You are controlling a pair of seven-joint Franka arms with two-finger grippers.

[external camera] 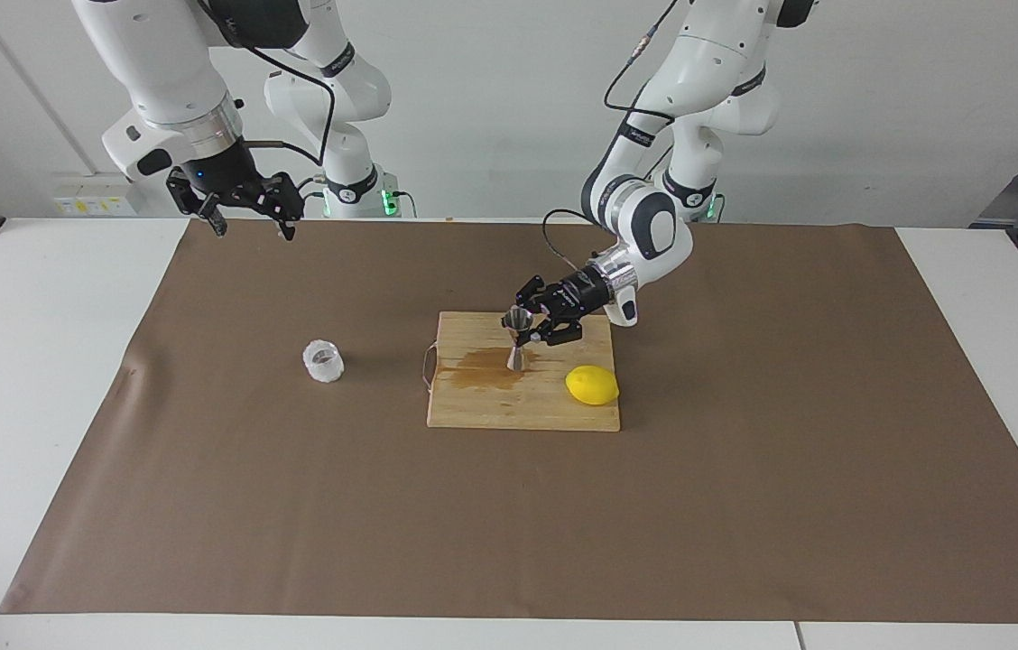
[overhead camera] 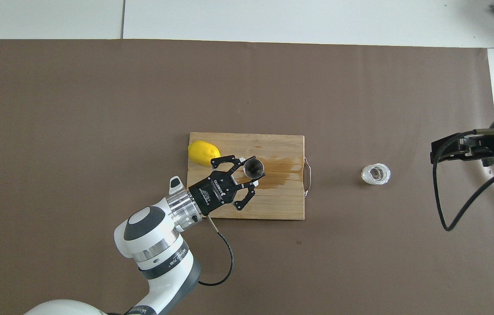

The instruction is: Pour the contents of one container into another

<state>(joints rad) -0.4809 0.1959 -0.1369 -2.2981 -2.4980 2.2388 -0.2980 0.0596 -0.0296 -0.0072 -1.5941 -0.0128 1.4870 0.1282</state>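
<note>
Left gripper [external camera: 529,331] sits low over the cutting board [external camera: 509,411], fingers closed on the jigger [external camera: 516,338] at its waist. Jigger is upright: long axis near vertical, open mouth up, lower cone on or just above the board; contact cannot be told. It is held at the edge of a brown wet stain [external camera: 480,368] on the board, on the side nearer the lemon. From overhead the jigger's [overhead camera: 254,168] round mouth shows dark inside, between the gripper's [overhead camera: 249,172] fingers.

Lemon [external camera: 592,385] lies on the board's corner toward the left arm's end, apart from the jigger.

Cup [external camera: 323,360] stands upright on the brown mat [external camera: 744,506], mouth up, well apart from the board, toward the right arm's end of the bench.

Right arm waits; right gripper [external camera: 249,223] hangs open and empty over the mat's edge by its base.
</note>
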